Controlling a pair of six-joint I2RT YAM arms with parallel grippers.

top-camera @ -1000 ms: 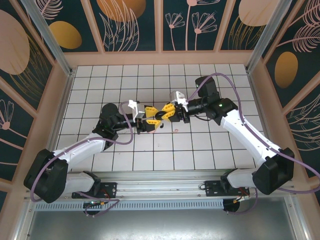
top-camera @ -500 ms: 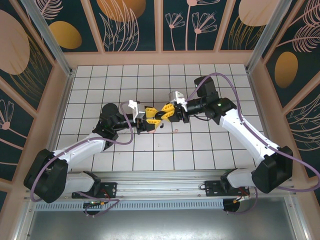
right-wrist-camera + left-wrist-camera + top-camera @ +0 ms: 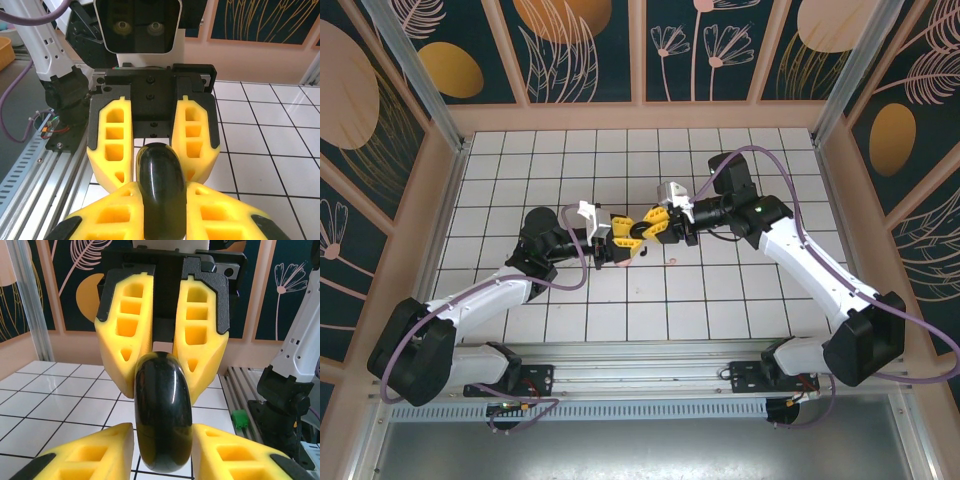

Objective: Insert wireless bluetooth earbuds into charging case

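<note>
From above, the left end effector point(image 3: 625, 240) and right end effector point(image 3: 645, 230) are seen tip to tip mid-worktop point(image 3: 520, 160), with open tiles all round and the walls point(image 3: 440, 200) well apart. A tiny black earbud point(image 3: 672, 262) is spotted on a tile just beside them.

Left wrist: a glossy black case point(image 3: 162, 425) is closely flanked by the left fingers; whether it is gripped cannot be told.

Right wrist: the case is pinched edge-on by the right end effector.

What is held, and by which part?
The black case, pinched across its flat faces by the right gripper.
</note>
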